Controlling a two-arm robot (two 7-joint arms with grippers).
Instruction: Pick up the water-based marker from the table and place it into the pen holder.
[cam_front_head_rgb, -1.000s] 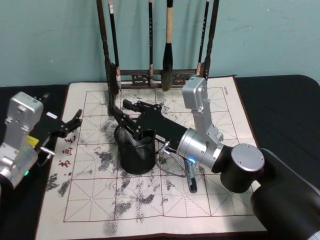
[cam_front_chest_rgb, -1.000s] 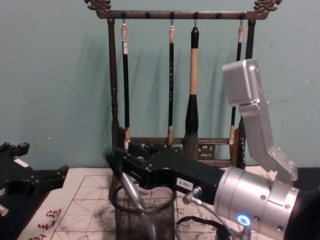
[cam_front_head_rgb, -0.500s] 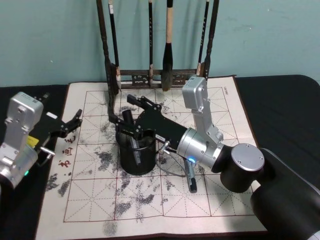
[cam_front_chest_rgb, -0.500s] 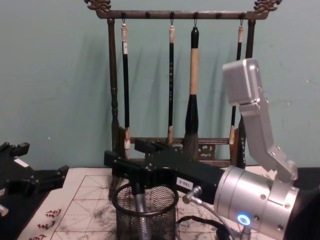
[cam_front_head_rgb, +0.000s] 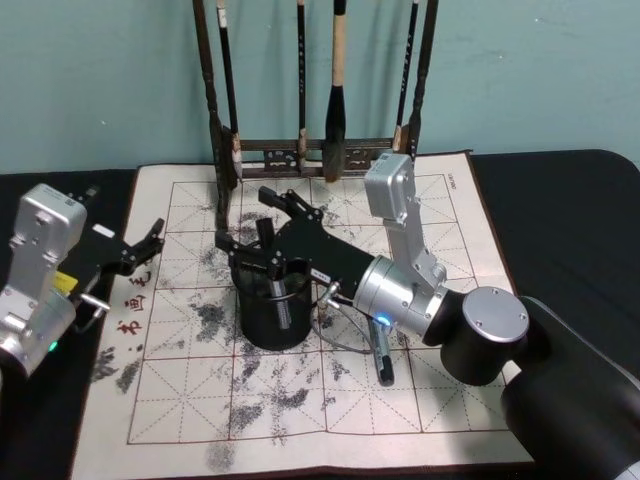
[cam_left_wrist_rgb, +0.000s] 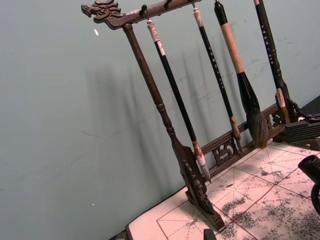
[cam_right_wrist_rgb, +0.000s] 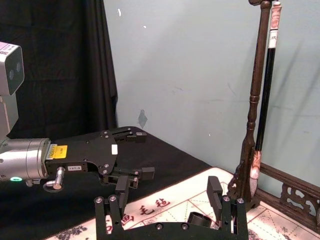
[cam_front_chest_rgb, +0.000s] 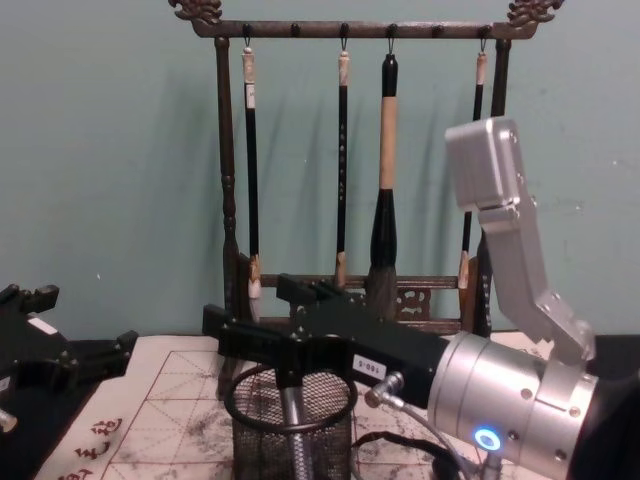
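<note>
The black wire-mesh pen holder (cam_front_head_rgb: 262, 318) (cam_front_chest_rgb: 325, 432) stands on the white gridded mat (cam_front_head_rgb: 440, 400) over the dark table (cam_front_head_rgb: 560, 200). The water-based marker (cam_front_head_rgb: 289, 315) (cam_front_chest_rgb: 293, 418) stands nearly upright inside it, its grey shaft visible through the mesh and its dark top (cam_right_wrist_rgb: 200, 219) sticking up above the rim. My right gripper (cam_front_head_rgb: 243, 218) (cam_front_chest_rgb: 248, 305) (cam_right_wrist_rgb: 165, 205) hovers just above the holder's rim, open, its fingers spread wide on either side of the marker's top and not touching it. My left gripper (cam_front_head_rgb: 150, 243) (cam_right_wrist_rgb: 131, 156) rests open at the mat's left edge, holding nothing.
A tall dark wooden brush rack (cam_front_head_rgb: 300, 150) (cam_front_chest_rgb: 340, 30) (cam_left_wrist_rgb: 170, 135) with several hanging brushes stands at the mat's back edge, right behind the holder. A dark pen-like object (cam_front_head_rgb: 384, 362) lies on the mat beside my right forearm.
The marker, tilted in the shut right gripper a second ago, has dropped upright into the holder. The right gripper has opened. The left arm has not moved.
</note>
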